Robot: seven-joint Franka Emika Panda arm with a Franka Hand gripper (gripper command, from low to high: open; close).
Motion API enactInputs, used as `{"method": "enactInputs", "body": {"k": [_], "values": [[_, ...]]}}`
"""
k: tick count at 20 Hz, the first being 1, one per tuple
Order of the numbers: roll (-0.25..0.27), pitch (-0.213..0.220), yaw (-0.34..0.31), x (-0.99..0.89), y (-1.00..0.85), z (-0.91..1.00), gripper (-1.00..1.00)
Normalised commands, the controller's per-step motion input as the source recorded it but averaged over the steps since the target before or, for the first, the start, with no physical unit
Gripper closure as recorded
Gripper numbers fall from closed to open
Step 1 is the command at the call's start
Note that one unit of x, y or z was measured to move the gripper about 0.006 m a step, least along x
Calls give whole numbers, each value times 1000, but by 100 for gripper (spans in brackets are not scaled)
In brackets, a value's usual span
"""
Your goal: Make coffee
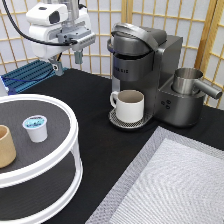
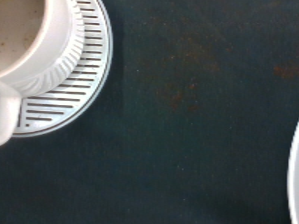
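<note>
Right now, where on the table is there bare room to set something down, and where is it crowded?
Free: the black tabletop between the white round stand and the coffee machine, and the grey mat at the exterior view's bottom right. Crowded: the drip tray holds the white mug; the stand's top carries the coffee pod and the wooden cup. The gripper hangs open above, holding nothing.
</note>
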Motion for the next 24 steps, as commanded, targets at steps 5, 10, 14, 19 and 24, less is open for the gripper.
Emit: {"method": "enactInputs", "body": {"k": [5, 10, 14, 19, 24], "values": [[40, 84, 5, 369, -47, 192, -100], [69, 98, 7, 547, -130, 208, -100], [152, 133, 0, 866, -286, 546, -100], [109, 150, 0, 935, -78, 905, -100], [97, 194, 0, 918, -2, 795, -100]]}}
